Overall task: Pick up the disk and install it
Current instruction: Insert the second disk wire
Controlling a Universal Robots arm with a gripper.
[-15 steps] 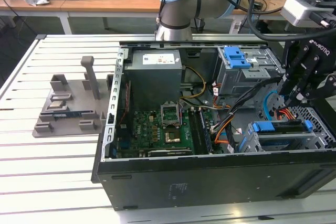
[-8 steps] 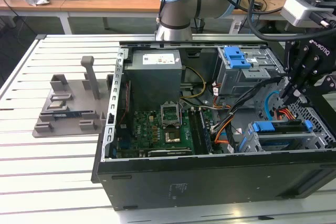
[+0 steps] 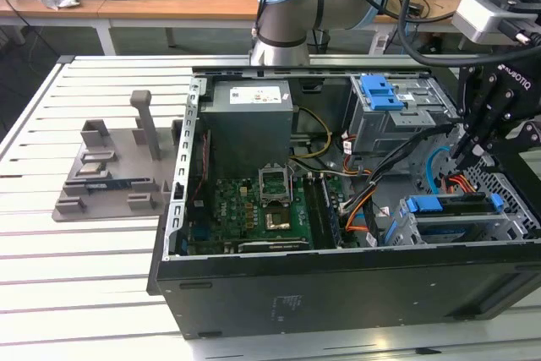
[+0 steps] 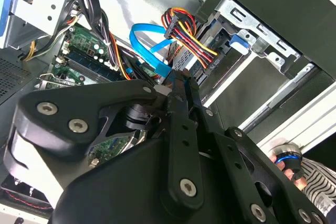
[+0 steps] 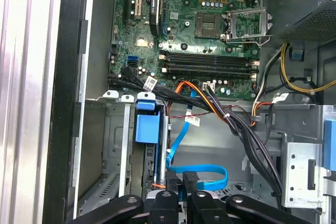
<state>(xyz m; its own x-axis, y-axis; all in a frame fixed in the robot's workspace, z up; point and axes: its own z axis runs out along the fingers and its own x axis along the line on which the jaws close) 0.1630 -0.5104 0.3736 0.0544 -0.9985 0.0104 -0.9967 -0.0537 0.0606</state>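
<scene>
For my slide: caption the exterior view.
Robot gripper poised inside an open computer case, above the blue-railed disk in its cage.

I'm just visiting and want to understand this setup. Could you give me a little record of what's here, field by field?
Setting: open computer case lying on a slatted table
End effector: end effector reaching into the case at the exterior view's right, shut, the blue cable's end in its grip
Disk: disk with blue rails, sitting in the grey drive cage just below the end effector
Nearby: blue cable looping by the fingertips; green motherboard
Aside: grey fixture tray on the table at the exterior view's left
</scene>
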